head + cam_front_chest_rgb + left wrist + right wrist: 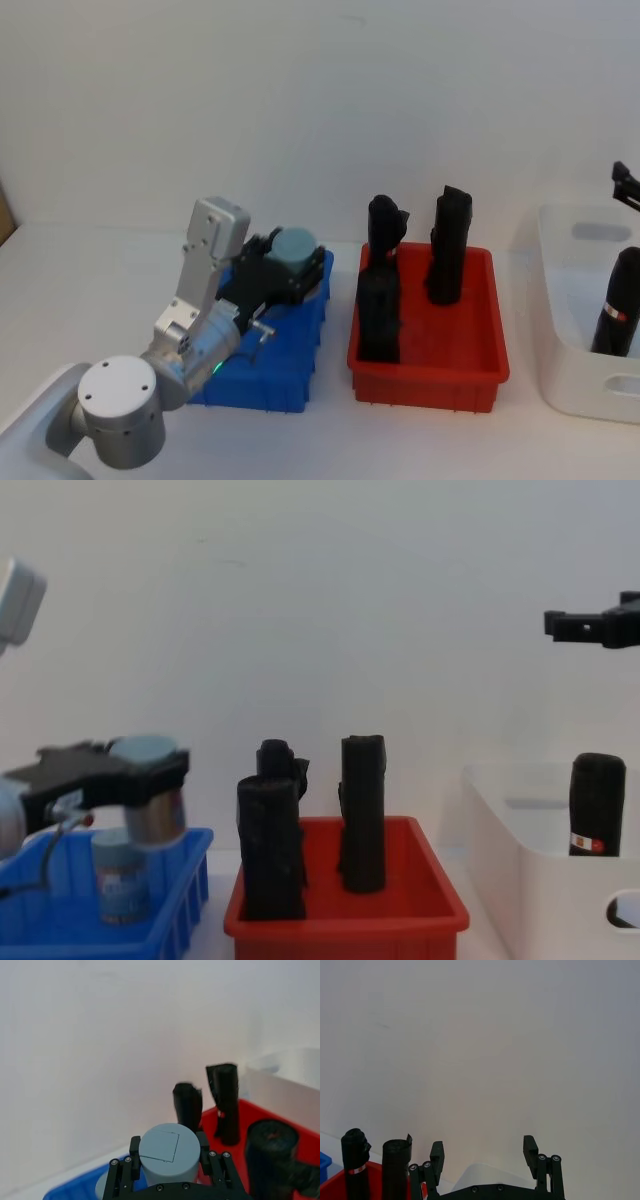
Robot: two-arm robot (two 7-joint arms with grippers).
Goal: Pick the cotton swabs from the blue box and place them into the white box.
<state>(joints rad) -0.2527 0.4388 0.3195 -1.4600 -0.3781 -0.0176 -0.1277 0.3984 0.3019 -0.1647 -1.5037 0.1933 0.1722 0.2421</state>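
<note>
Cotton swabs (120, 878), paper label (121, 890) illegible

The left arm (190, 340) is silver-grey with round caps (118, 392) and a green light (216, 368). The left gripper (168, 1146) and right gripper (484, 1147) are black, with small screws.

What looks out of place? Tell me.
A black roll stands upright in the white box, unlike the three in the red bin. Otherwise fine: the left gripper holds a cotton swab tub above the blue box.
</note>
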